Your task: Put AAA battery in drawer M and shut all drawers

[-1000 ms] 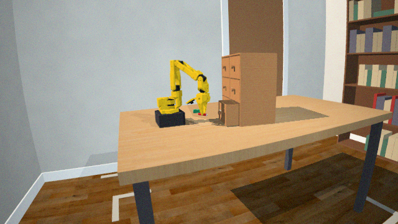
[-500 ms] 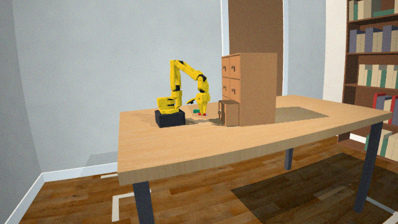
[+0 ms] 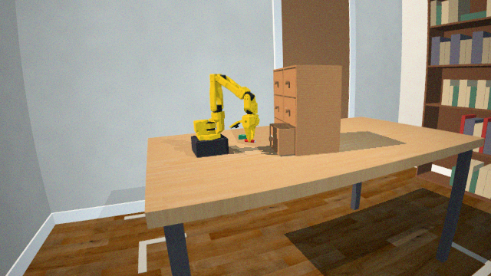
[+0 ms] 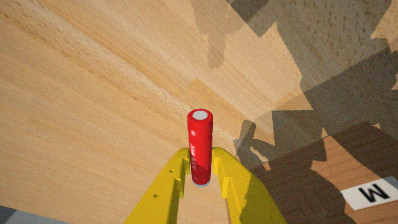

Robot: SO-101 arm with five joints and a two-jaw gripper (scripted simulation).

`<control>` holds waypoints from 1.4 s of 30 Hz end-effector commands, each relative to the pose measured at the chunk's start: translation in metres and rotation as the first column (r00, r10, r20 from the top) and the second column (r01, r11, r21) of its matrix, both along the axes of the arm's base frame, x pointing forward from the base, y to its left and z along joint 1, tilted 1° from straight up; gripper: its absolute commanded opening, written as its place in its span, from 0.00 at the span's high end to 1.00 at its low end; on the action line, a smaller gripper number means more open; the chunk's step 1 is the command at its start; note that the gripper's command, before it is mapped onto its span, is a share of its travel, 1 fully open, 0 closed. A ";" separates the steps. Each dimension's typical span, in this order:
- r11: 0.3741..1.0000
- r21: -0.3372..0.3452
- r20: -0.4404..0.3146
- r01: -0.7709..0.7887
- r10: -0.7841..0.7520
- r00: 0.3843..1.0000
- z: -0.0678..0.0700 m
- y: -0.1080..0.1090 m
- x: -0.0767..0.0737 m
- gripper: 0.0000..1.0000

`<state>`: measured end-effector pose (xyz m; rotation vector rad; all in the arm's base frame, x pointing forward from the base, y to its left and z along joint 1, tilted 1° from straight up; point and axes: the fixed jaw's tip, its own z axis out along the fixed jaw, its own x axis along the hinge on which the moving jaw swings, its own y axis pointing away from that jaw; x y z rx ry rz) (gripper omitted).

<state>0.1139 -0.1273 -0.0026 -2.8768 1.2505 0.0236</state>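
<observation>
The AAA battery (image 4: 200, 146) (image 3: 252, 141) is a small red cylinder with a grey end cap. My yellow gripper (image 4: 202, 172) (image 3: 250, 139) is shut on it, the jaws clamping its lower part, and holds it close over the table top. The wooden chest (image 3: 311, 107) stands upright to the right of the arm. Its bottom drawer (image 3: 282, 139) is pulled out toward the arm. In the wrist view the drawer's corner with the white M label (image 4: 372, 193) shows at the lower right, apart from the battery.
A small green block (image 3: 242, 136) lies on the table just behind the gripper. The arm's black base (image 3: 209, 146) stands left of it. The chest's other drawers (image 3: 285, 82) are shut. A bookshelf (image 3: 460, 77) stands at the far right.
</observation>
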 end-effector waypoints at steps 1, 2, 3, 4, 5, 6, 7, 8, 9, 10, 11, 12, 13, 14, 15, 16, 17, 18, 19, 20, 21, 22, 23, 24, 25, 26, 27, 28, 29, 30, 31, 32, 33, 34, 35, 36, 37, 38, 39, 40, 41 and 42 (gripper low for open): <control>1.000 -0.006 0.008 -0.017 0.017 1.000 0.001 0.001 0.001 1.00; 1.000 -0.006 0.008 -0.017 0.017 1.000 0.001 0.001 0.001 1.00; 1.000 -0.006 0.008 -0.017 0.017 1.000 0.001 0.001 0.001 1.00; 1.000 -0.006 0.008 -0.017 0.017 1.000 0.001 0.001 0.001 1.00; 1.000 -0.006 0.008 -0.017 0.017 1.000 0.001 0.001 0.001 1.00; 1.000 -0.006 0.008 -0.017 0.017 1.000 0.001 0.001 0.001 1.00; 1.000 -0.006 0.008 -0.017 0.017 1.000 0.001 0.001 0.001 1.00; 1.000 -0.006 0.008 -0.017 0.017 1.000 0.001 0.001 0.001 1.00; 1.000 -0.006 0.008 -0.017 0.017 1.000 0.001 0.001 0.001 1.00; 1.000 -0.006 0.008 -0.017 0.017 1.000 0.001 0.001 0.001 1.00; 1.000 -0.006 0.008 -0.017 0.017 1.000 0.001 0.001 0.001 1.00; 1.000 -0.006 0.008 -0.017 0.017 1.000 0.001 0.001 0.001 1.00; 1.000 -0.006 0.008 -0.017 0.017 1.000 0.001 0.001 0.001 1.00; 0.999 -0.006 0.008 -0.031 0.031 0.999 0.001 0.004 0.002 1.00; 0.999 -0.006 0.008 -0.046 0.046 0.999 0.001 0.006 0.003 1.00; 0.998 -0.006 0.008 -0.060 0.060 0.998 0.001 0.008 0.004 1.00; 0.997 -0.006 0.008 -0.074 0.074 0.997 0.001 0.010 0.005 1.00; 0.996 -0.006 0.007 -0.088 0.088 0.996 0.001 0.013 0.006 1.00; 0.995 -0.006 0.007 -0.102 0.102 0.995 0.001 0.015 0.007 1.00; 0.993 -0.005 0.007 -0.116 0.116 0.993 0.001 0.017 0.008 1.00; 0.991 -0.005 0.007 -0.130 0.130 0.991 0.001 0.019 0.009 1.00; 0.990 -0.005 0.007 -0.144 0.144 0.990 0.001 0.022 0.010 1.00; 0.987 -0.005 0.007 -0.158 0.158 0.987 0.001 0.024 0.010 1.00; 0.985 -0.005 0.007 -0.172 0.172 0.985 0.001 0.026 0.011 1.00; 0.983 -0.005 0.007 -0.186 0.186 0.983 0.001 0.029 0.012 1.00; 0.983 -0.005 0.007 -0.186 0.186 0.983 0.001 0.029 0.012 1.00; 0.983 -0.005 0.007 -0.186 0.186 0.983 0.001 0.029 0.012 1.00; 0.983 -0.005 0.007 -0.186 0.186 0.983 0.001 0.029 0.012 1.00; 0.983 -0.005 0.007 -0.186 0.186 0.983 0.001 0.029 0.012 1.00; 0.983 -0.005 0.007 -0.186 0.186 0.983 0.001 0.029 0.012 1.00; 0.980 -0.005 0.007 -0.201 0.201 0.980 0.001 0.031 0.013 1.00; 0.976 -0.005 0.007 -0.216 0.216 0.976 0.001 0.033 0.014 1.00; 0.973 -0.005 0.006 -0.232 0.232 0.973 0.001 0.035 0.015 1.00; 0.969 -0.005 0.006 -0.247 0.247 0.969 0.001 0.038 0.016 1.00; 0.965 -0.004 0.006 -0.262 0.262 0.965 0.001 0.040 0.017 1.00; 0.961 -0.004 0.006 -0.277 0.277 0.961 0.001 0.042 0.018 1.00; 0.956 -0.004 0.006 -0.292 0.292 0.956 0.001 0.044 0.019 1.00; 0.952 -0.004 0.006 -0.307 0.307 0.952 0.001 0.047 0.020 1.00; 0.947 -0.004 0.006 -0.321 0.322 0.947 0.001 0.049 0.021 1.00; 0.942 -0.004 0.006 -0.336 0.336 0.942 0.001 0.051 0.022 1.00; 0.936 -0.004 0.006 -0.351 0.351 0.936 0.001 0.054 0.023 1.00; 0.931 -0.004 0.006 -0.365 0.365 0.931 0.001 0.056 0.023 1.00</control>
